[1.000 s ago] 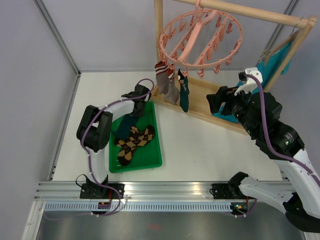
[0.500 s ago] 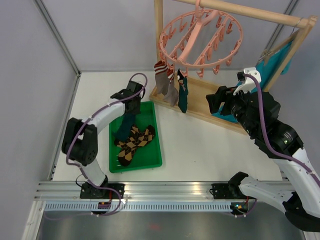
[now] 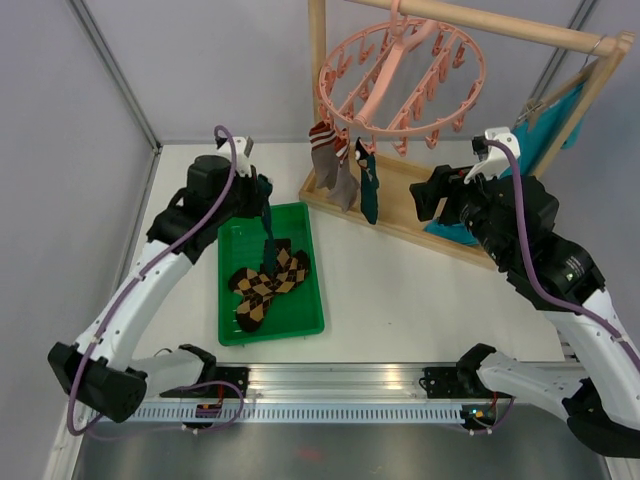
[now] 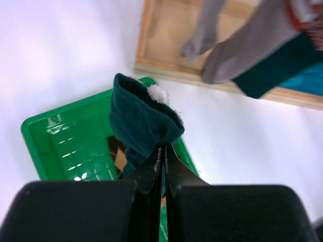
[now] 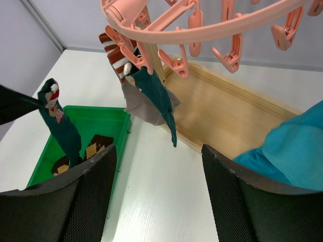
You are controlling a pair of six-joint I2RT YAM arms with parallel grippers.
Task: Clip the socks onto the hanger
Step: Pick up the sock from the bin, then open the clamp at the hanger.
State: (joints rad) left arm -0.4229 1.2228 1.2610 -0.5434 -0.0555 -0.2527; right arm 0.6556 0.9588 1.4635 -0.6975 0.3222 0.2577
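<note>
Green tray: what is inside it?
Brown-black argyle socks lie crossed in the tray. A teal sock, pinched by the left gripper, dangles over them and hides part of them and the floor beneath.

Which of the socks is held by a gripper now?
The dark teal sock pinched by the left gripper above the tray; the others hang clipped or lie flat.

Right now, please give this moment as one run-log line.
left end effector: shut on dark teal sock, above green tray | right end effector: open, empty, near hanger | argyle socks: in tray | three socks: hanging from hanger
</note>
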